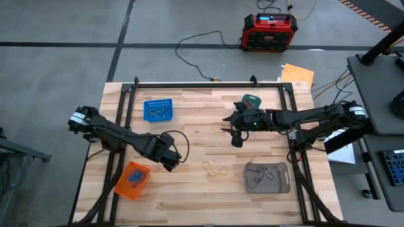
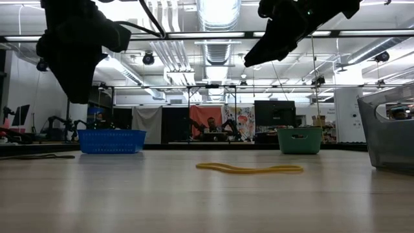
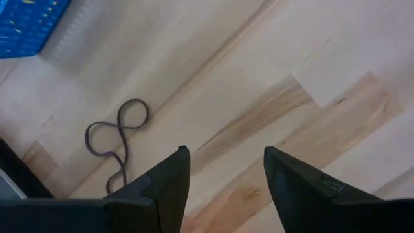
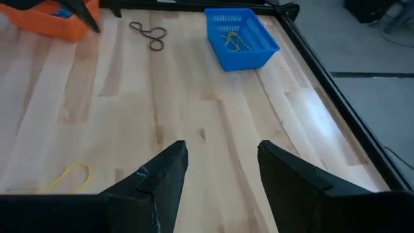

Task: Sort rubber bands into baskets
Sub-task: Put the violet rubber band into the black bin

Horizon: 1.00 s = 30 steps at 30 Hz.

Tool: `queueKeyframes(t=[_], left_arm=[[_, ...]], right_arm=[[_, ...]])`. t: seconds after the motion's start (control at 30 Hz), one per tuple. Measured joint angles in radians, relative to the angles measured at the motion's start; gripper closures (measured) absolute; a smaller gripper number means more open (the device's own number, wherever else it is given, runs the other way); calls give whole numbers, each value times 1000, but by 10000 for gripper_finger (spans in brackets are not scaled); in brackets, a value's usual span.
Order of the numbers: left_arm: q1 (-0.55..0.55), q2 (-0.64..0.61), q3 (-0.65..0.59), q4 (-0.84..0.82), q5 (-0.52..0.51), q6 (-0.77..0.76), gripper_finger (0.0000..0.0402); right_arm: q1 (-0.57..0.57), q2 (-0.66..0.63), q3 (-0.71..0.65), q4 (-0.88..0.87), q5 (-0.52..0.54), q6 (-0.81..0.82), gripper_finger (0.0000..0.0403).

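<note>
4 baskets spread over the wooden desk (image 1: 208, 195): blue basket (image 1: 158, 110) toward the far left corner, teal basket (image 1: 251, 101) toward the far right and partly covered by the right arm (image 1: 309, 116), orange basket (image 1: 132, 180) at the near left edge, wider grey basket (image 1: 267, 177) at the near right. Inside the blue basket, a few yellow-tan rubber bands (image 4: 236, 42); inside the orange one, blue bands (image 1: 134, 178); inside the grey one, dark thin loops (image 1: 259, 175); contents of the teal one not visible. 2 loose bands out on the bare wood: 1 yellow-tan band (image 1: 216, 168) lying flat near the middle of the desk, between the orange and grey baskets, and 1 dark grey band (image 3: 116, 133) twisted into a figure 8, a short way from the blue basket and close ahead of the left jaws. Left jaws raised above the desk just beside the orange basket, spread apart and released, nothing between them, only wood grain below. Right jaws hanging above the desk near the teal basket, likewise parted and released, holding nothing, with the yellow-tan band lying off to one side below them. Beyond the desk, on the floor, a red-and-black box (image 1: 269, 31) with black cables (image 1: 196, 41) trailing from it
</note>
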Motion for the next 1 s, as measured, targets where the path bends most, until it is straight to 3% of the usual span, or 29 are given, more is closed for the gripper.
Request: queueKeyframes(t=[0.2, 0.63, 1.0], left_arm=[[-2, 0, 0, -1, 48, 42, 221], [-2, 0, -40, 32, 1, 19, 221], [40, -15, -208, 35, 88, -4, 221]], right_arm=[[1, 1, -22, 80, -158, -41, 218], [0, 0, -41, 93, -163, -3, 218], [0, 0, -41, 93, -163, -4, 218]])
